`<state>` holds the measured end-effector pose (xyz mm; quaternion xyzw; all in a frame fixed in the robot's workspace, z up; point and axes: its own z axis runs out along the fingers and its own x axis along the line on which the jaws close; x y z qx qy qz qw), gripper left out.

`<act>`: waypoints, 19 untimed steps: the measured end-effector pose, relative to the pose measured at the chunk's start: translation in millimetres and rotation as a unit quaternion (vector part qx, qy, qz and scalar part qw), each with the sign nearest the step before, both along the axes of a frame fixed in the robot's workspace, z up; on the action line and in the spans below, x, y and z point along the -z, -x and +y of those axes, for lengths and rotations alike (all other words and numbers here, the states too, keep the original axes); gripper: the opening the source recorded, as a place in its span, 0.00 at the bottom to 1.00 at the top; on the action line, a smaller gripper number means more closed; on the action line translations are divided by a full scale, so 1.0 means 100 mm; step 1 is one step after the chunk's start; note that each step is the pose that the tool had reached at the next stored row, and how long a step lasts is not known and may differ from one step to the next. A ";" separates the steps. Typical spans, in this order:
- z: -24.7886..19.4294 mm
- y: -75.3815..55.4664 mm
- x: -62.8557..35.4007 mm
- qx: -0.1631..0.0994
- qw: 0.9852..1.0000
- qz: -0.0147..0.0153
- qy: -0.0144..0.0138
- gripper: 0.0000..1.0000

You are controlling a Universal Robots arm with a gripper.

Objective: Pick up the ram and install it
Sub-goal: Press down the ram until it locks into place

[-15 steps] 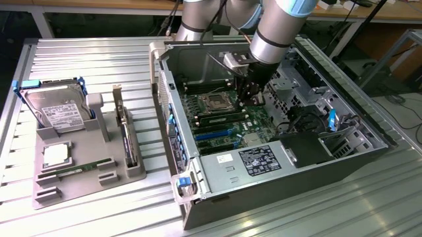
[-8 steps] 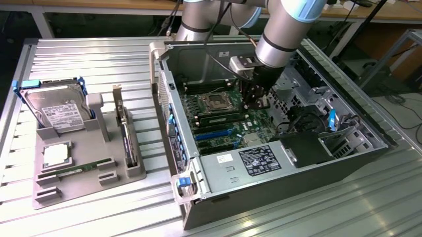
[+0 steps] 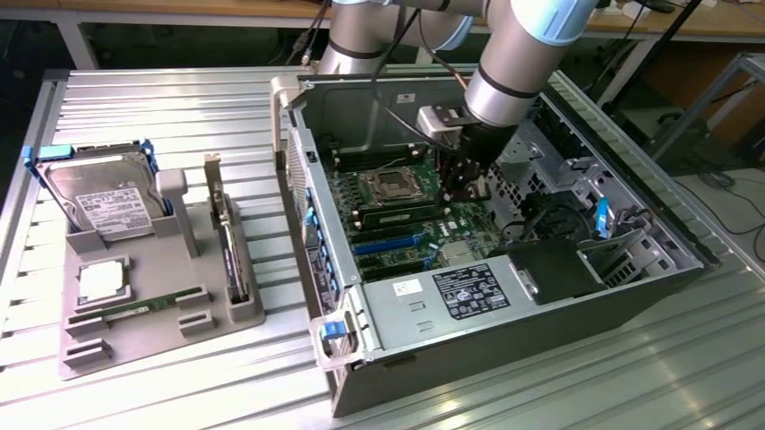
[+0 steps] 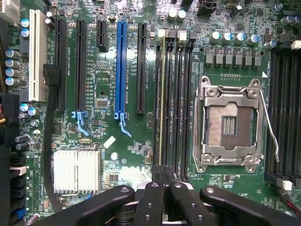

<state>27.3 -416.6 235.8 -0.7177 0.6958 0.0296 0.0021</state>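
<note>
Ram (image 4: 162, 99) edge-on under closed hand (image 4: 163, 184)

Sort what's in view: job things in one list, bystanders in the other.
Job: ram standing in a motherboard slot; gripper, shut, over that slot; second ram on the tray.
Lying about: hard drive, expansion card, empty CPU socket.

A robotics lab or test workshop: an open desktop PC case (image 3: 502, 260) lies at the centre of a ribbed aluminium worktable (image 3: 156, 107), a grey parts fixture (image 3: 156, 313) at eight o'clock, wooden workbenches (image 3: 179, 9) along twelve o'clock.
</note>
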 end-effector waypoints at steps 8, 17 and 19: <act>0.000 0.10 -0.023 0.000 1.000 0.000 0.001 0.11; -0.001 0.55 -0.075 0.000 1.000 -0.002 0.003 0.11; 0.000 0.71 -0.083 0.000 1.000 -0.002 0.004 0.11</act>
